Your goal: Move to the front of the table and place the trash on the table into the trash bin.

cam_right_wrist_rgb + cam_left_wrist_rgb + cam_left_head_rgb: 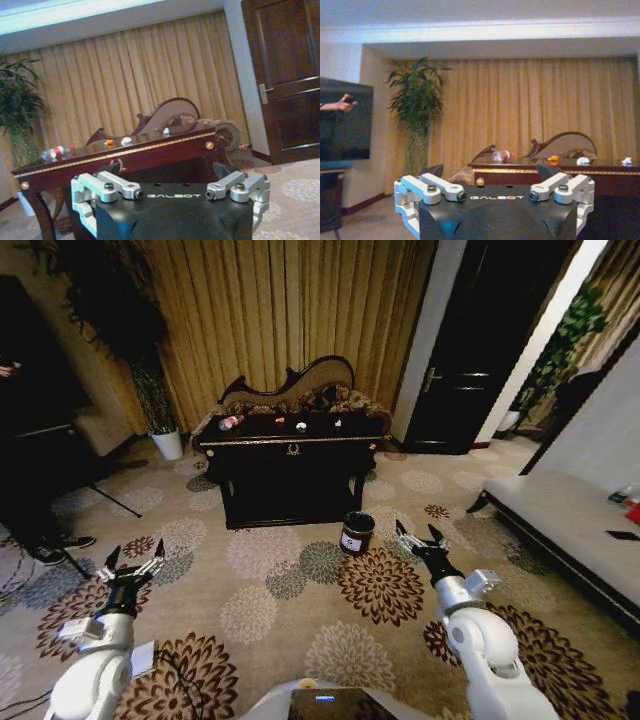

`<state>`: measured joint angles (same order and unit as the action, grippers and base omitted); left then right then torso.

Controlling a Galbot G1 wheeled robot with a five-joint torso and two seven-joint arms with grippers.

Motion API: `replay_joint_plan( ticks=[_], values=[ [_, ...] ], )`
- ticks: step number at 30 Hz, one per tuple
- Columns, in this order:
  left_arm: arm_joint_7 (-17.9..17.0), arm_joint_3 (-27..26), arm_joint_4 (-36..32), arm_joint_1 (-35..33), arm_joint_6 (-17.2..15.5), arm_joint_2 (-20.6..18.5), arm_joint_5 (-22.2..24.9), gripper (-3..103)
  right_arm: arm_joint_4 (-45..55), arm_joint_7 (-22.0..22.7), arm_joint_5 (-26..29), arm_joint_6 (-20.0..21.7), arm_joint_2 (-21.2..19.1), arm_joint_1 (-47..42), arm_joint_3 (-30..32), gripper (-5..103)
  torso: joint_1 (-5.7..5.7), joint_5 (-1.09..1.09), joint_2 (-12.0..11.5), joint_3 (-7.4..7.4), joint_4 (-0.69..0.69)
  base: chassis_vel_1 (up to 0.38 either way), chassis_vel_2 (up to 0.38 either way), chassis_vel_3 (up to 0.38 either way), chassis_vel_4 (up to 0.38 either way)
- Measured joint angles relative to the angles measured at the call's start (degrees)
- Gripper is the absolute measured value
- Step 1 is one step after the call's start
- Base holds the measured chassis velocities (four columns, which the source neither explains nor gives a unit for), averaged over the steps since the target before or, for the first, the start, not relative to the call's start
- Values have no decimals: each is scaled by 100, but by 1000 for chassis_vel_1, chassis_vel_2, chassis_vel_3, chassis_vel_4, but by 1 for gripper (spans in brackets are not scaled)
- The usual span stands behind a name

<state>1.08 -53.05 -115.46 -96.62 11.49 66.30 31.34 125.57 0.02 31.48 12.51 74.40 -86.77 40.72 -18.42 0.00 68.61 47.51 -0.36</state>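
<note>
Room: patterned floral carpet (300, 590), gold curtains (290, 310) along the back wall, a dark door (470, 350) to the right, a tall plant (120, 330) in a white pot (167, 443) to the left.
Table (290, 445): glossy black with gold trim, standing well ahead of the robot in front of the curtains; a curved-back sofa (300, 385) is just behind it.
Bench (570, 525): long and dark with a pale cushion, along the right side of the room.
Bin (356, 533): small, black, white label on its side, on the carpet just in front of the table's right part; what is inside cannot be made out.
Bottle (231, 422): clear with a red label, lying on its side at the table's left end.
Orange scrap (553, 159): on the tabletop, right of the bottle.
White scrap (301, 426): on the tabletop near the middle, beside the orange one; another small white bit (337, 424) lies further right.
Left gripper (133, 567): raised just above table height at the left, fingers spread apart, holding nothing, well apart from the table and trash.
Right gripper (420, 540): raised just above table height at the right, fingers spread apart, holding nothing, near the bin but not touching it, well short of the tabletop.
</note>
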Motion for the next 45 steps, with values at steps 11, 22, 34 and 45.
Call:
replay_joint_plan(
  ticks=[11, 22, 34, 45],
  values=[
    [-11, 296, 480, 362, -96, -605, 301, 100, -969, -3, -341, -445, -957, 381, -99, 100, -1, 1, -2, 1, -2, 0, 0, 0, 0],
    [-190, 571, 449, 567, -339, -474, 309, 100, -1006, -3, -177, -608, -810, 536, -114, 100, -1, 0, -1, 1, -2, 0, 0, 0, 0],
    [-275, 539, 394, 530, -332, -367, 100, 100, -940, -2, -186, -664, -461, 477, -89, 100, 1, 0, -1, 0, -1, 0, 0, 0, 0],
    [-259, 530, 392, 547, -301, -380, 109, 100, -845, -2, -196, -668, -471, 366, -52, 100, 2, -1, 1, -1, -2, -101, 84, 98, -99]
  ],
)
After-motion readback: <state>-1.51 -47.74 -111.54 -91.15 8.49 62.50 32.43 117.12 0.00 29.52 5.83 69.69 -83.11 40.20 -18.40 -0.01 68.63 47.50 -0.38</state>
